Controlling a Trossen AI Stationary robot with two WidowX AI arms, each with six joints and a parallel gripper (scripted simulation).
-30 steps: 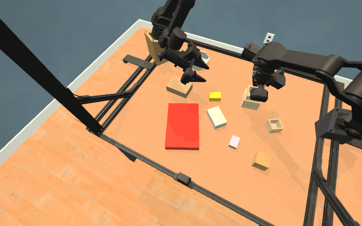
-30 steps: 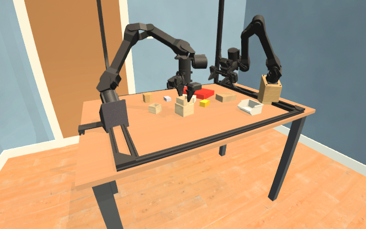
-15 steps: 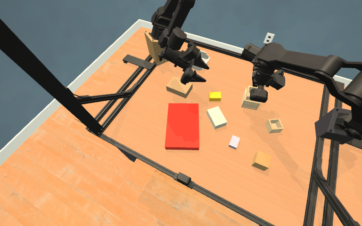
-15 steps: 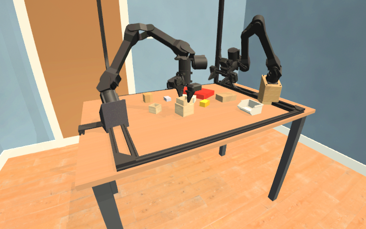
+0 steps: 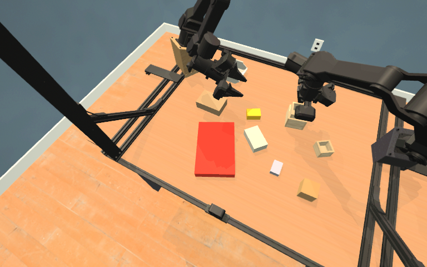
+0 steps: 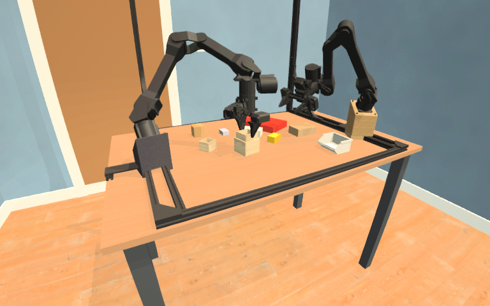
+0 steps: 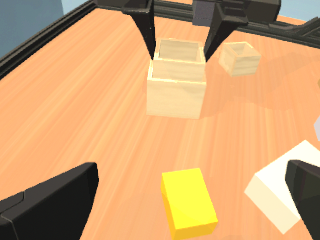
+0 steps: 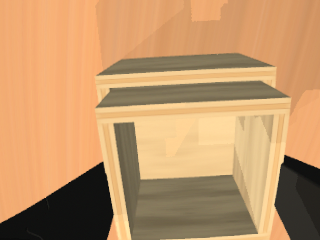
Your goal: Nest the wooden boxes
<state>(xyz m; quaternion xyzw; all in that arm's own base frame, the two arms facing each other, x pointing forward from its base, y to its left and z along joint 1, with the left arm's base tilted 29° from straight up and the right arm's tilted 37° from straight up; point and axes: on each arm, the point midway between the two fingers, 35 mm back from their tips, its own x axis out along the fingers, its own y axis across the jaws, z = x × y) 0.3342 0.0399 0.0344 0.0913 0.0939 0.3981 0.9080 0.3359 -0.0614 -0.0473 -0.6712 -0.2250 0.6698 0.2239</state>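
Left to right in the top view, the tan block (image 5: 211, 103) (image 6: 302, 130) lies near the left gripper (image 5: 244, 88) (image 6: 289, 107) (image 7: 192, 164), whose fingers stand wide open above the worktop (image 5: 267, 220) (image 6: 216, 180) (image 7: 115, 140) (image 8: 45, 100) with nothing between them. The red slab (image 5: 215, 149) (image 6: 276, 124) lies flat, and the white bin (image 5: 233, 79) (image 6: 340, 146) stands partly hidden behind the left arm; the exterior view shows its mouth upward.

Next come the yellow block (image 5: 253, 113) (image 6: 274, 138) (image 7: 189, 202) and the cream block (image 5: 255, 139) (image 7: 280, 190), then the lavender block (image 5: 276, 167) (image 6: 224, 131) (image 7: 318, 127).

Farther right, the big box (image 5: 295, 123) (image 6: 246, 146) (image 7: 176, 98) (image 8: 185, 64) stands mouth up on the worktop. The middle box (image 5: 293, 108) (image 6: 242, 134) (image 7: 178, 71) (image 8: 185, 205), also mouth up, rises above its rim, not fully nested; how deep it reaches, I cannot tell. The right gripper (image 5: 300, 113) (image 6: 247, 132) (image 7: 178, 61) (image 8: 190, 165) has its fingers closed on the middle box, one at each side. The middle box's inner floor shows in the right wrist view.

The orange block (image 5: 308, 189) (image 6: 197, 130) and the small box (image 5: 324, 153) (image 6: 207, 145) (image 7: 245, 65) come last; the small box stands mouth up on the worktop, apart from the other two.

Counted: three open wooden boxes, one bin, one slab, five blocks.
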